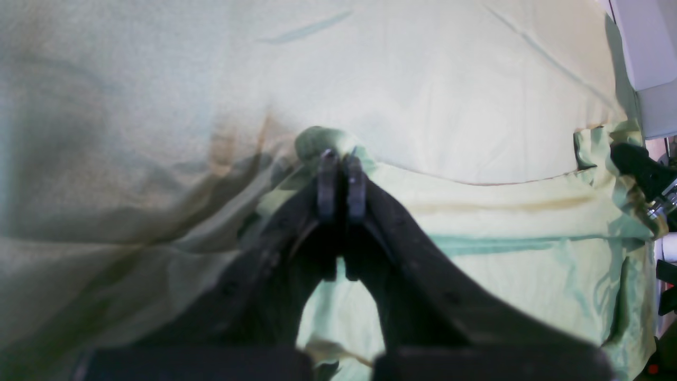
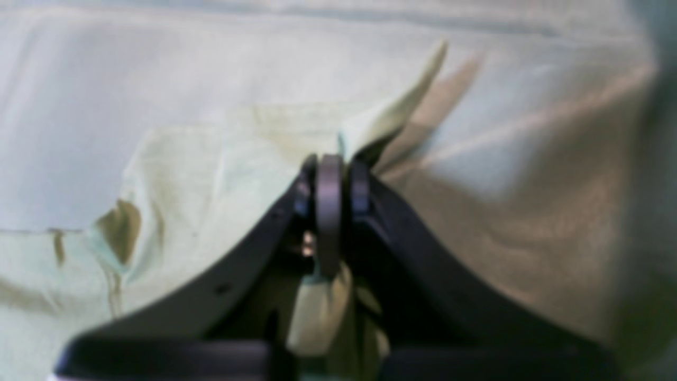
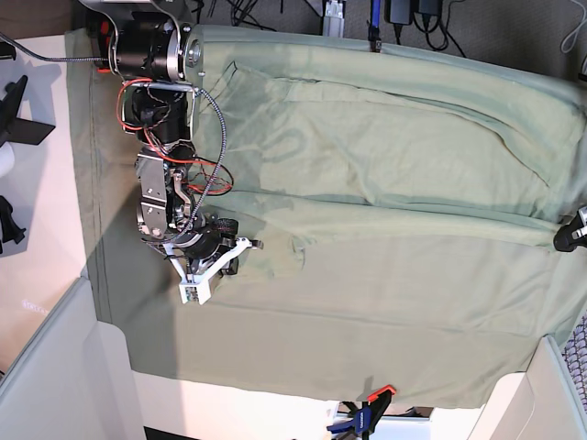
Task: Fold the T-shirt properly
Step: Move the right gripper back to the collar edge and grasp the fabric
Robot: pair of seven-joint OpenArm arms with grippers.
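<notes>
Pale green cloth (image 3: 303, 367), a plain sheet, covered nearly the whole table in the base view, its near edge held by an orange-and-blue clamp (image 3: 362, 420) at the bottom. On it lay the T-shirt (image 3: 385, 165), the same sage tone, spread across the far and middle part of the sheet with long creases running side to side and 1 sleeve (image 3: 280, 252) ending close to the right arm's tool.

The right arm (image 3: 160, 137), with its red and black wiring, reached down the left of the base view. The right gripper (image 2: 330, 174) was pressed together on a pinch of the T-shirt: in its wrist view the dark fingers (image 2: 329, 201) met, a fold of green fabric rose from their tips and more cloth hung between them toward the camera. That view was soft and blurred, so which edge of the garment was pinched could not be told.

The left gripper (image 1: 341, 182) was likewise clamped on the T-shirt, a small bunch of fabric (image 1: 322, 143) puckering just beyond its closed fingertips (image 1: 355, 185). In the base view only a dark tip of it (image 3: 573, 231) showed at the right border, at the end of a taut crease. A hem line (image 1: 476, 182) ran from that pinch toward the right of the left wrist view.
</notes>
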